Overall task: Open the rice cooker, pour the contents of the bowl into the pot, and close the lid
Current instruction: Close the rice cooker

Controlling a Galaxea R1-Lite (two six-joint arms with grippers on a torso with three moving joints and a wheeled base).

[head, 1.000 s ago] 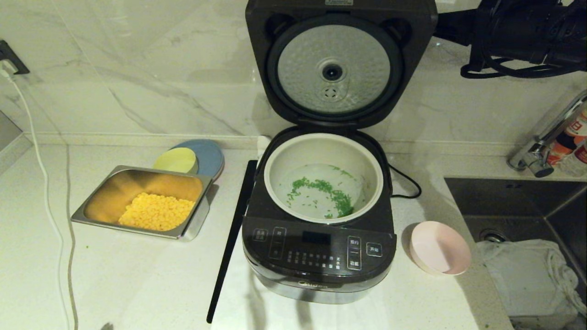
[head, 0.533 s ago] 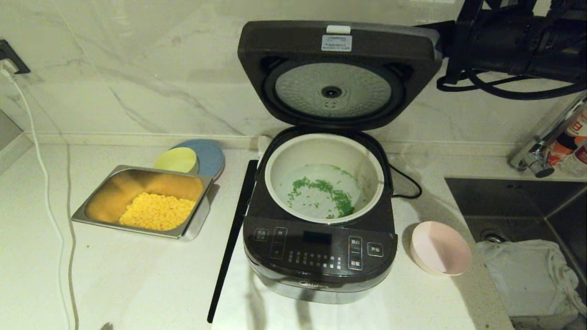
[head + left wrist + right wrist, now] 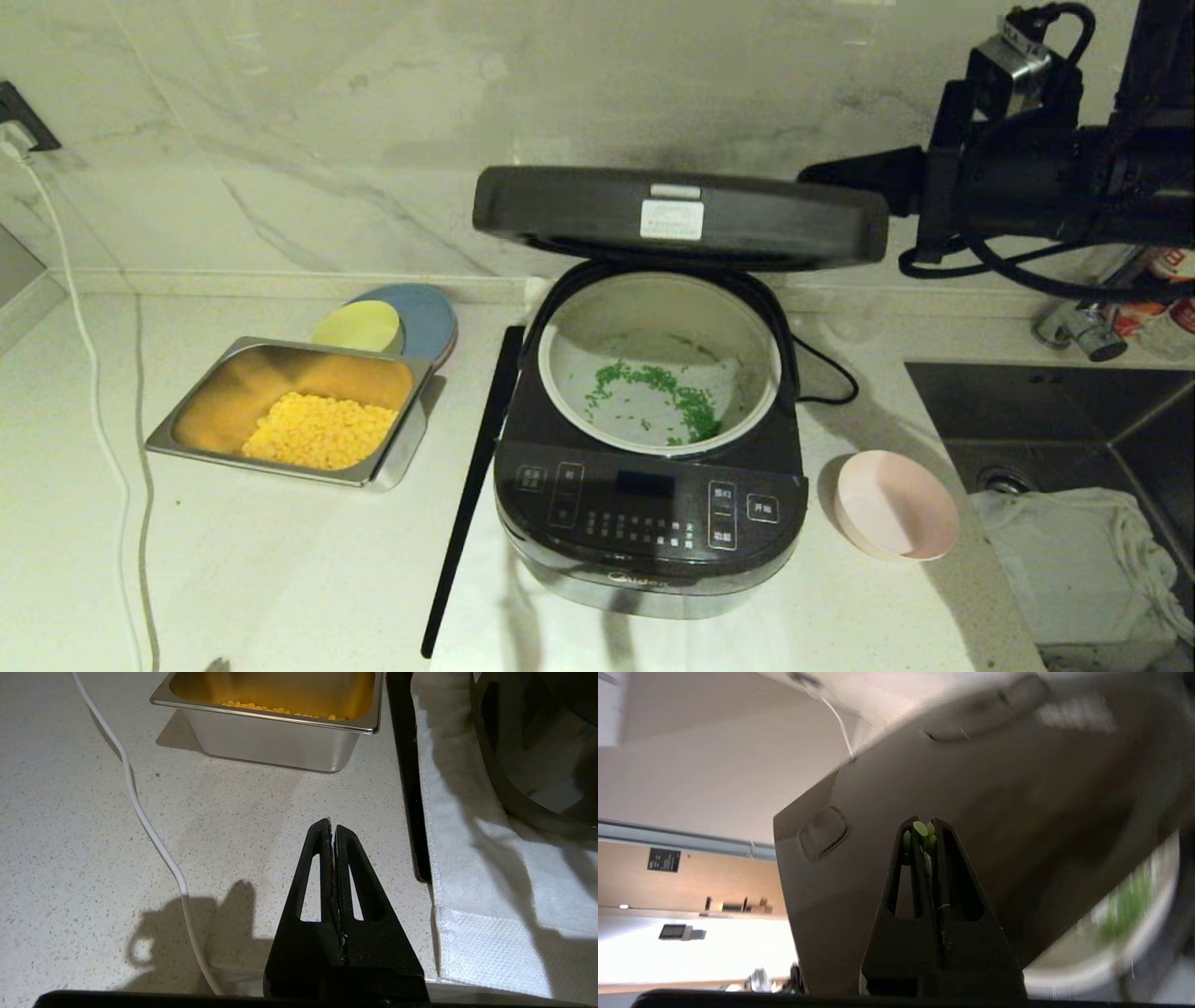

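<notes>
Right gripper (image 3: 814,174) closed, level against half-lowered lid (image 3: 680,217).

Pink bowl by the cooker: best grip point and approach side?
Grip the pink bowl by its thin rim, one finger inside and one outside, at the edge nearest the sink. It sits upright and looks empty on the counter, beside the rice cooker, so I'd come from above on the right.

Head view overlooks counter; wrist views close, sharing the rice cooker (image 3: 653,485).
</notes>
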